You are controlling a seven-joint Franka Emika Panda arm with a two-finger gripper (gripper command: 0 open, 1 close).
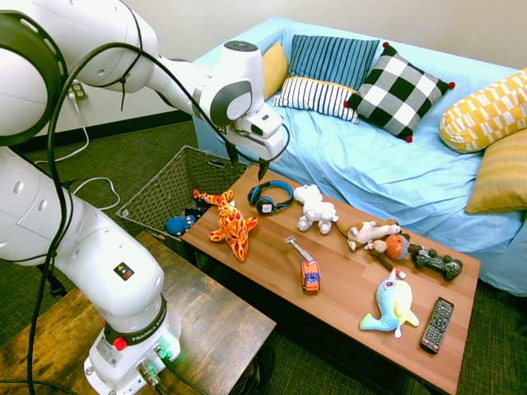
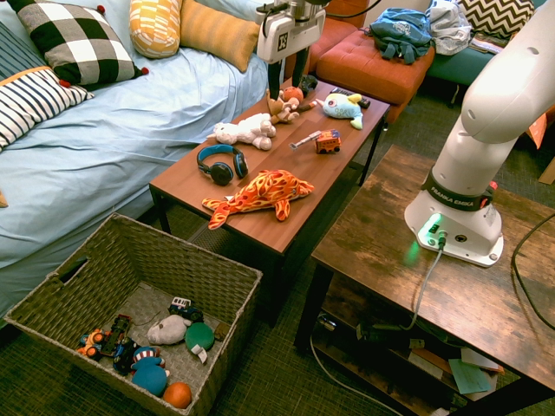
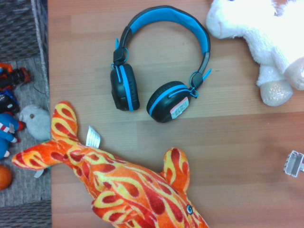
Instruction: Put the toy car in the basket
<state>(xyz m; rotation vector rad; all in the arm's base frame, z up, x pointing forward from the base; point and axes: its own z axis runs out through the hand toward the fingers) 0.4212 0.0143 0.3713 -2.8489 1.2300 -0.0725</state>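
Overhead, the gripper (image 1: 262, 169) hangs above the blue-and-black headphones (image 1: 271, 197), pointing down, its fingers spread wide and holding nothing. Taking the headphones as the landmark, the toy car (image 1: 310, 273) sits well apart from them toward the middle of the wooden table (image 1: 354, 284), its grey metal arm (image 1: 294, 245) angled back toward them. The orange flame-patterned plush (image 1: 230, 223) lies just beside the headphones, the white plush animal (image 1: 314, 208) on their other side. The basket (image 2: 221, 261) stands on the floor past the table end nearest the headphones, already holding several small toys.

The step in hand is likely the reach for the car. To do it well, the arm should travel along the table away from the headphones and centre over the orange body rather than the thin arm. From the wrist view only a grey tip (image 3: 294, 164) shows, probably that arm, so alignment is better judged from outside. Closing across the narrow sides should give the steadiest hold.
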